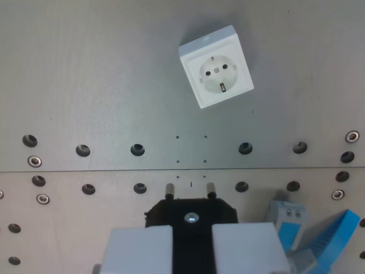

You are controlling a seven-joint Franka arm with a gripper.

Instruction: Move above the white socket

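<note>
The white socket point(215, 67) lies flat on the grey metal plate point(91, 74), turned a little askew, in the upper right of the wrist view. Its round recess shows two holes and faces the camera. My gripper point(192, 242) is at the bottom centre, well below the socket in the picture and slightly to its left. It is shut on a black plug point(191, 216), whose two metal pins point(169, 189) point toward the plate seam. Both pale fingers point(140, 248) press the plug's sides.
A seam point(85, 170) joins the grey plate to a paler plate nearer me, with rows of bolt holes point(137, 149) along both sides. A blue and grey part point(319, 240) sits at the wrist view's lower right, beside the gripper.
</note>
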